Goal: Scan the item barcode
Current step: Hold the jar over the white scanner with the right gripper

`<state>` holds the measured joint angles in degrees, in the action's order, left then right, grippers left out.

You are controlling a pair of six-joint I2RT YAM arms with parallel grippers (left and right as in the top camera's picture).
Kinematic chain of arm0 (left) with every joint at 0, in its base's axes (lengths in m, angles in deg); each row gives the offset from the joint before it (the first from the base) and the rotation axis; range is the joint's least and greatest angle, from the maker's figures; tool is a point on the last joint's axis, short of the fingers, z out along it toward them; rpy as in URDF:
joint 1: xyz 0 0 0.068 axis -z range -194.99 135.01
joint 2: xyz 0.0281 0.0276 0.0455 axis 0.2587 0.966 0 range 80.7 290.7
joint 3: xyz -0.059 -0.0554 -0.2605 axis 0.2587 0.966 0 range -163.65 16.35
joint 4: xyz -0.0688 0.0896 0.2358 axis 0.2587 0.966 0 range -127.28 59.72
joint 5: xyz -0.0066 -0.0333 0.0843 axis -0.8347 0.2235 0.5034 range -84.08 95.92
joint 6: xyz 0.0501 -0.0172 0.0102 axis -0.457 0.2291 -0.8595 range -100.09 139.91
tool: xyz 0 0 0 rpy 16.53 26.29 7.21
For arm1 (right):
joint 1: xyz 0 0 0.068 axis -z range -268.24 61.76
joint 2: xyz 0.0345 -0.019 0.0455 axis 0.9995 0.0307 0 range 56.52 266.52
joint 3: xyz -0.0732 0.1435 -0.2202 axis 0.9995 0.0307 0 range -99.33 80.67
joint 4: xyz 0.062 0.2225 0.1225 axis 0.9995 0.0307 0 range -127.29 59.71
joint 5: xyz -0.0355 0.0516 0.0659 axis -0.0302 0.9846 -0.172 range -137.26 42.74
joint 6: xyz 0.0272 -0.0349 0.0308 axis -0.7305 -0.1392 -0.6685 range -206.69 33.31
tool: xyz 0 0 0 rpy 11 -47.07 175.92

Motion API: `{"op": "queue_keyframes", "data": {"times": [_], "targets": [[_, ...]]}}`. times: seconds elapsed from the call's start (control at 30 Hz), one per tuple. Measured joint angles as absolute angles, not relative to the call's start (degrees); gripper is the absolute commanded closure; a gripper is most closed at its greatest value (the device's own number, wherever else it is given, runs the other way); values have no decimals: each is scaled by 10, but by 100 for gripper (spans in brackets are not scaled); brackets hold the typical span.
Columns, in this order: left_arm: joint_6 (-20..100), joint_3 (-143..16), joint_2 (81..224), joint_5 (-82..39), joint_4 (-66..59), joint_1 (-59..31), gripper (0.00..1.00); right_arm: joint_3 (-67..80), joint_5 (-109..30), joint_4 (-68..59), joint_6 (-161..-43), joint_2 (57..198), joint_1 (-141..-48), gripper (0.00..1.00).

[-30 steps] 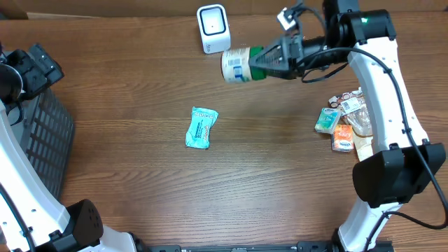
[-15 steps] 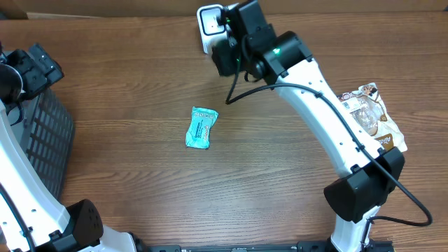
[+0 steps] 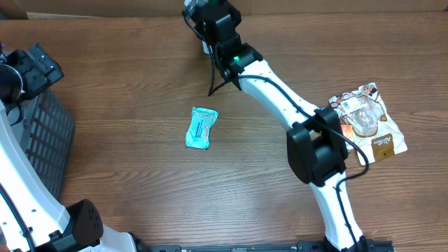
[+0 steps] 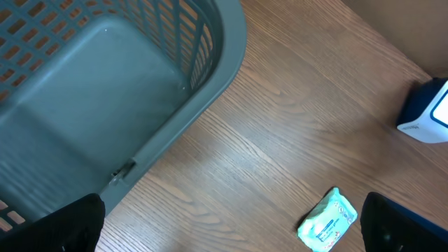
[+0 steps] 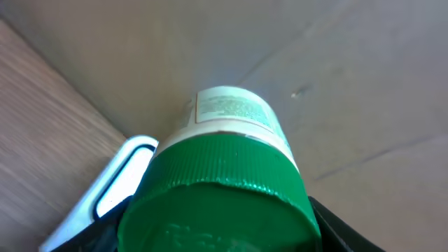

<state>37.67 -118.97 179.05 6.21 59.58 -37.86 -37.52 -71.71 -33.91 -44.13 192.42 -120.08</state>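
Counter (image 3: pixel 140 189): brown wood, with a cardboard wall behind.
Change: the right arm has swung from beside the scanner (image 5: pixel 112 192) to over it, probably the barcode pass itself.
Right gripper (image 5: pixel 210 234): clamped on the green-capped bottle (image 5: pixel 234 112) (barcode not visible).
Left gripper (image 4: pixel 234 231): spread wide, holding nothing.
Basket (image 4: pixel 210 84): nothing seen inside; the teal packet (image 3: pixel 201 127) lies outside.
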Motion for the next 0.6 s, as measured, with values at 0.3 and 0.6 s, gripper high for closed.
{"op": "queue_keyframes", "data": {"times": [0.3,0.6], "targets": [[377,-1190,1790,62,596,-379,0,-375,-714,-433,-288,1983,-1179,50],[377,-1190,1790,62,596,-379,0,-375,-710,-434,-265,1989,-1171,49]]}}
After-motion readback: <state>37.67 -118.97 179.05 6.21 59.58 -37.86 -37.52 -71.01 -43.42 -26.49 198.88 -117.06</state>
